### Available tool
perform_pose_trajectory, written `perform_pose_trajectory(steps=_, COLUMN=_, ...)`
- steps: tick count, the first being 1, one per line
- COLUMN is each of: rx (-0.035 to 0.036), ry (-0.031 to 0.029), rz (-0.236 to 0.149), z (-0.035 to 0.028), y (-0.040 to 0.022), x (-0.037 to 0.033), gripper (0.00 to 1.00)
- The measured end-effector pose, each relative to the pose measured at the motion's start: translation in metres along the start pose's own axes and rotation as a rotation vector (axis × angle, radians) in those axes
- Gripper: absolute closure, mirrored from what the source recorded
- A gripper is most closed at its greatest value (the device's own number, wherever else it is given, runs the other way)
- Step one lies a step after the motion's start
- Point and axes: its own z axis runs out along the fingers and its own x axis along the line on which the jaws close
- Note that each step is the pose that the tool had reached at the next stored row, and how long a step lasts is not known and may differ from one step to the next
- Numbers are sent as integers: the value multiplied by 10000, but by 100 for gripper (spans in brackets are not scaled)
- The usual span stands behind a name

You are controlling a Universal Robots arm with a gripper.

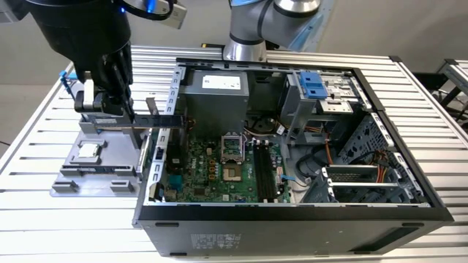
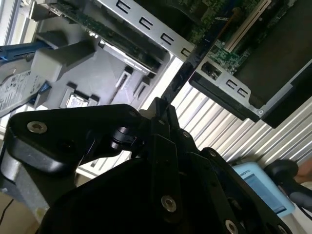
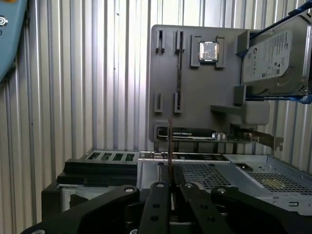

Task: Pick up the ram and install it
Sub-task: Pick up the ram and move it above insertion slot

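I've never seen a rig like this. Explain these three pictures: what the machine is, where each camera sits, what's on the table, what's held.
This is one robot arm at a slatted metal table. The exterior view comes from a camera off the arm; both wrist views come from cameras riding near its wrist. On the table lies an open computer case with its motherboard exposed; beside it, a grey tray carries a processor chip and a hard drive. The end effector, the arm's grasping part, is shut on the ram, a thin dark stick, near where tray and case meet.
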Motion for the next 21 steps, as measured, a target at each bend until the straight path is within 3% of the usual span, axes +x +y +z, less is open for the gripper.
perform_pose_trajectory(steps=21, rx=-4, ry=1, rz=1, z=-4, y=-358, x=5, gripper=100)
